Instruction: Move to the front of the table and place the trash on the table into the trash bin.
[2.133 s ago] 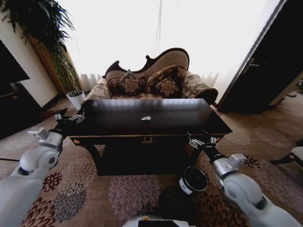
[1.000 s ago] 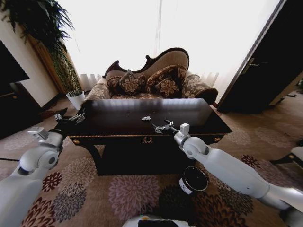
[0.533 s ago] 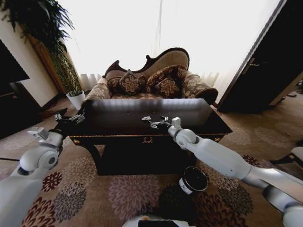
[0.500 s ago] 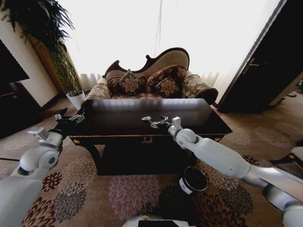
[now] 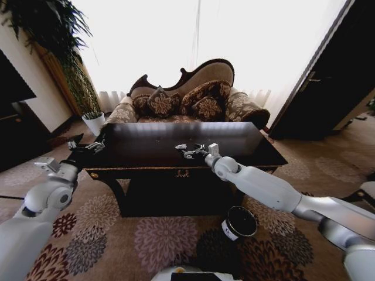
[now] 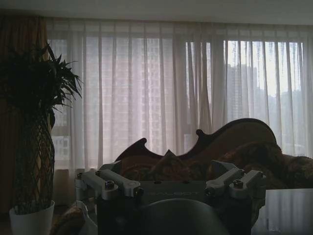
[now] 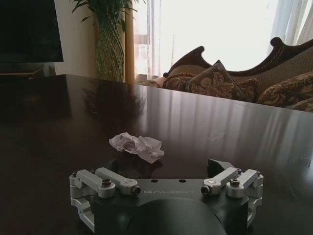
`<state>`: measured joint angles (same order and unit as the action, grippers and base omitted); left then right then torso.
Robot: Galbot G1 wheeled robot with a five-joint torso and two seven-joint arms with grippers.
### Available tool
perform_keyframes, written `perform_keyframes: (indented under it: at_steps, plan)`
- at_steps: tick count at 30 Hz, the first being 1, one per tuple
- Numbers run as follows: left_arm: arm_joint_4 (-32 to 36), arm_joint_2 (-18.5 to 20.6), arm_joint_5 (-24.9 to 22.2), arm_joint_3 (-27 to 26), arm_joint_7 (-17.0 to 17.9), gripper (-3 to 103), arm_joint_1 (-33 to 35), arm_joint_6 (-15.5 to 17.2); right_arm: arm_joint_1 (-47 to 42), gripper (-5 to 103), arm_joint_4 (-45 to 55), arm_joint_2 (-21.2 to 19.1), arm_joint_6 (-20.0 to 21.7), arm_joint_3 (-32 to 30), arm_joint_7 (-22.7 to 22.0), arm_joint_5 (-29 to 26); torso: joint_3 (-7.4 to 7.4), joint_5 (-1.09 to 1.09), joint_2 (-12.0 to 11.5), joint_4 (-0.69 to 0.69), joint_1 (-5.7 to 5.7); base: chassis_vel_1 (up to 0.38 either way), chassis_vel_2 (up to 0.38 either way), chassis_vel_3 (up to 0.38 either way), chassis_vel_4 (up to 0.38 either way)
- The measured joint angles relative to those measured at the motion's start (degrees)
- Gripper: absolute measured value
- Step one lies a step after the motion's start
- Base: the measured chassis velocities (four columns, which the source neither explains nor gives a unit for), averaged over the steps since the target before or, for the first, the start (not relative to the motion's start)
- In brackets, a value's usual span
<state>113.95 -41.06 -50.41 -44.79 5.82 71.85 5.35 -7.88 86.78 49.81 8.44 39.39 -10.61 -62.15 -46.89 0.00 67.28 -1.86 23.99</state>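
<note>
The table (image 5: 146, 153), a large rectangle of dark glossy wood with its long axis running across the head view, is faced squarely by the robot, so the approach is judged complete. A patterned sofa (image 5: 187, 96) is seen behind it and a potted plant (image 5: 94, 122) beyond its left end. The trash bin (image 5: 238, 223), a small black cylinder with a white label, is stood upright on the carpet in front of the table's right side, its open mouth upward; nothing can be made out inside it.

The right arm is extended over the tabletop, and the right gripper (image 5: 188, 153) is held low, just beside the trash (image 7: 136, 145), a white crumpled paper wad lying near the middle of the table. In the right wrist view the fingers are spread apart, with the wad lying ahead of the gap and not yet enclosed; contact cannot be confirmed. The wad is irregular, its longer axis lying roughly across the gripper's line of approach and along the table's length. No other piece of trash can be made out on the surface.

The left gripper (image 5: 87, 146) is parked at the table's left corner, its fingers likewise apart and empty.

The grasp, the carry and the drop into the bin are judged still to be done.
</note>
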Motion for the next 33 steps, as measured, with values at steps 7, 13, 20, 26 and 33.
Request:
perform_keyframes:
  at_steps: [7, 13, 20, 26, 33]
  plan:
    - [0.0, 0.0, 0.0, 0.0, 0.0, 100, 0.0, 0.0, 2.32, 100, -2.36, 0.94, -0.6, 2.66, 0.85, -0.6, 0.01, 0.0, 0.0, -0.01, -0.01, 0.0, 0.0, 0.0, 0.0]
    - [0.0, 0.0, 0.0, 0.0, 0.0, 100, 0.0, 0.0, 5.01, 100, -3.29, 1.35, -1.22, 6.42, 1.71, -1.69, 0.01, 0.0, 0.01, -0.02, -0.01, 0.0, 0.0, 0.0, 0.0]
    - [0.0, 0.0, 0.0, 0.0, 0.0, 100, 0.0, 0.0, 6.98, 100, -5.28, 3.04, -1.75, 9.08, 2.59, -2.93, 0.01, 0.0, 0.01, -0.02, -0.02, 0.0, 0.0, 0.0, 0.0]
    - [0.0, 0.0, 0.0, 0.0, 0.0, 100, 0.0, 0.0, 7.94, 74, -6.56, 4.14, -2.22, 10.16, 3.12, -3.22, 0.0, 0.0, 0.01, 0.02, -0.01, 0.0, 0.0, 0.0, 0.0]
    - [0.0, 0.0, 0.0, 0.0, 0.0, 100, 0.0, 0.0, 7.89, 53, -6.44, 3.97, -2.26, 10.2, 3.12, -3.09, 0.0, 0.0, 0.01, 0.03, -0.01, 0.0, 0.0, 0.0, 0.0]
